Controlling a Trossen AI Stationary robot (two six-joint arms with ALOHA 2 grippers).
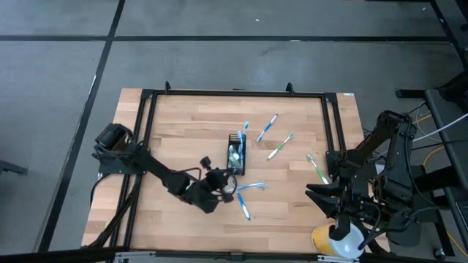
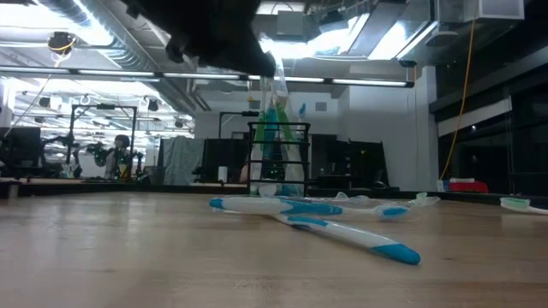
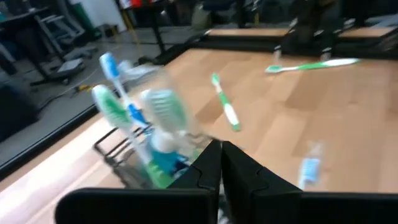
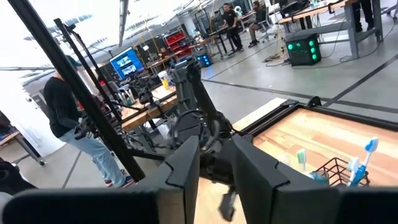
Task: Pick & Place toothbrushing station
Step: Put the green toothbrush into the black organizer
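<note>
- Wood table (image 1: 183, 124) w/ black frame (image 1: 234, 93) round its edge; grey floor around it. Low view: lit lab behind, benches and ceiling lights. Right wrist view: person in dark top (image 4: 65, 115) standing off the table, more people far back.
- Holder (image 1: 235, 154) – black mesh, about mid-table, upright, w/ brushes standing in it; blue + green heads stick out above the rim in left wrist view (image 3: 134, 158).
- Left gripper (image 1: 224, 180) just beside holder's near end, fingers (image 3: 214, 168) pinched together, no gap showing. Nothing's caught between them.
- Two blue brushes (image 1: 245, 197) lie crossed on the table just right of left gripper; low view has them in front of the holder (image 2: 325, 218).
- Blue brush (image 1: 268, 127) + green brush (image 1: 280, 146) lie loose to the right of holder, apart from it.
- Another green brush (image 1: 317, 168) near frame's right side.
- Right gripper (image 1: 322, 196) at table's right edge, well apart from holder; fingers (image 4: 183, 165) part-open, nothing between.
- Yellow-white cup (image 1: 336, 241) at near right corner, under right arm.
</note>
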